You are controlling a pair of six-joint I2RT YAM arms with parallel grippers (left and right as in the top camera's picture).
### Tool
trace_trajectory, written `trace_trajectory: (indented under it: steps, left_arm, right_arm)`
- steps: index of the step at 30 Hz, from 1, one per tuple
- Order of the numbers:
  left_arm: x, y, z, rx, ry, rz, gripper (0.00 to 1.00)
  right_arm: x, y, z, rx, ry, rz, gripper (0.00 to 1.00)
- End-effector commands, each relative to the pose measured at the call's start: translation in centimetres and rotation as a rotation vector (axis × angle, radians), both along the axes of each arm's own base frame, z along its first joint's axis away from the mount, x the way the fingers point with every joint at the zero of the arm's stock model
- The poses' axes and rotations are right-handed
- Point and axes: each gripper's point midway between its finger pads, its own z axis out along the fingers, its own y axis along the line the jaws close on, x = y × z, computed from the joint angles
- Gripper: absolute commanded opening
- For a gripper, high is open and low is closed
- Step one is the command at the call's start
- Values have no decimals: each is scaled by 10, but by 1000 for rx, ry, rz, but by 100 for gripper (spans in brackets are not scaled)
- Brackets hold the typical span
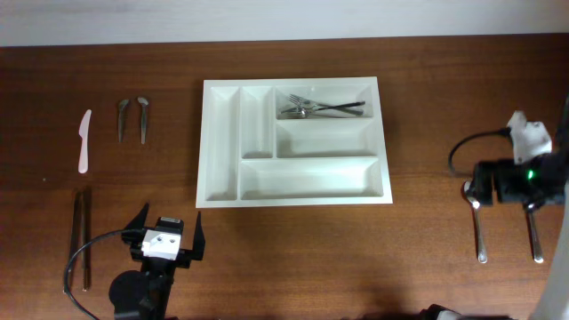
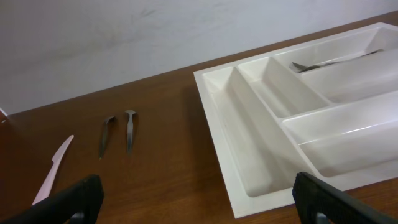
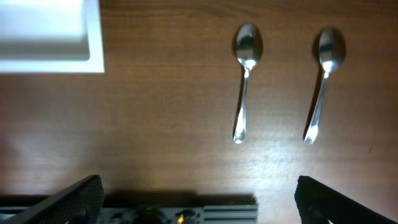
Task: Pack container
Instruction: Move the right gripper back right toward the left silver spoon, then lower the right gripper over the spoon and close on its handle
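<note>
The left claw point(image 1: 169, 222) hangs released above the wooden tabletop point(image 1: 293, 258), its two black fingers spread wide and gripping nothing, just off the near left corner of the container point(image 1: 220, 142). The right claw point(image 3: 198, 198) is likewise wide open and empty, poised over two metal spoons point(image 3: 244, 81) that lie side by side on the bare wood, bowls pointing toward the far edge, well to the right of the container. The white plastic cutlery tray sits at the middle of the tabletop, with two narrow upright compartments on its left and three long horizontal ones on its right. Only the farthest long compartment is filled, with a small heap of metal forks point(image 1: 320, 108); the others are bare. Left of the tray lie a white plastic knife point(image 1: 84, 140) and two short dark metal utensils point(image 1: 133, 118), close together. Nearer the left arm, two long thin dark utensils point(image 1: 82, 236) lie parallel; their kind cannot be made out.
</note>
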Motion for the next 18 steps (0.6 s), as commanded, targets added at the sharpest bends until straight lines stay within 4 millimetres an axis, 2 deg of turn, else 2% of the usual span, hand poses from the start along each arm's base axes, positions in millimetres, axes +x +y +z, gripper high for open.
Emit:
trace_trajectory:
  steps: [1, 6, 9, 14, 18]
  left_arm:
    - [0, 0, -2, -1, 4, 2, 99]
    - [0, 0, -2, -2, 4, 2, 99]
    - [0, 0, -2, -2, 4, 2, 99]
    - [0, 0, -2, -2, 4, 2, 99]
    - [0, 0, -2, -2, 4, 2, 99]
  right_arm:
    - [-8, 0, -30, -8, 75, 117, 98]
    - [-6, -8, -78, -7, 154, 115, 99]
    - [-4, -15, -100, -23, 200, 112, 99]
    - [4, -25, -122, -3, 240, 132, 99]
    - [3, -43, -141, 10, 277, 119, 99]
